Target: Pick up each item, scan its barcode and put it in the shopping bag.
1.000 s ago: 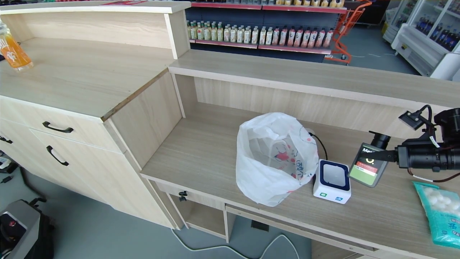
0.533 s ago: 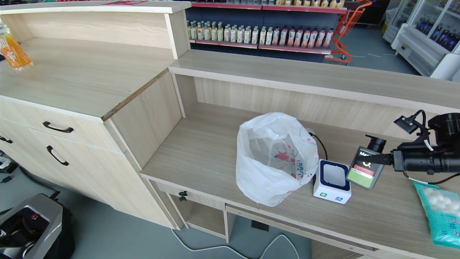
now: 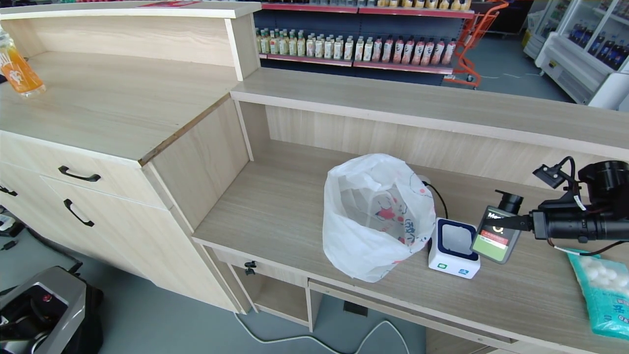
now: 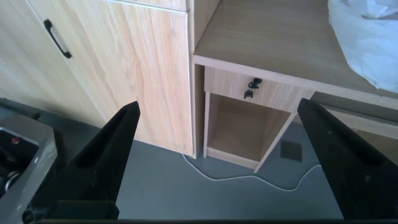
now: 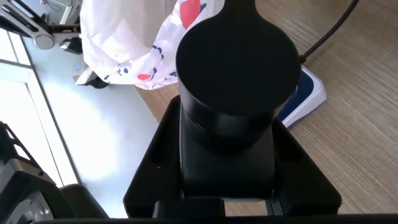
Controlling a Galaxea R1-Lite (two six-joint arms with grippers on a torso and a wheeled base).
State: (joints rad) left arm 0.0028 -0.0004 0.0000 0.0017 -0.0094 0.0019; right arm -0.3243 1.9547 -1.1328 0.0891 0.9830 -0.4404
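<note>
Bottle in right pincer beside scanner.

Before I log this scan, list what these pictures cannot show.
Barcode on the bottle: none on the side facing the head camera; its own cap blocks the right wrist view.
Bottom of the bag: head view, hidden by its crumpled walls.
Packet: head view, cut off by the right edge.
Scanner's right edge: head view, overlapped by the bottle.
</note>
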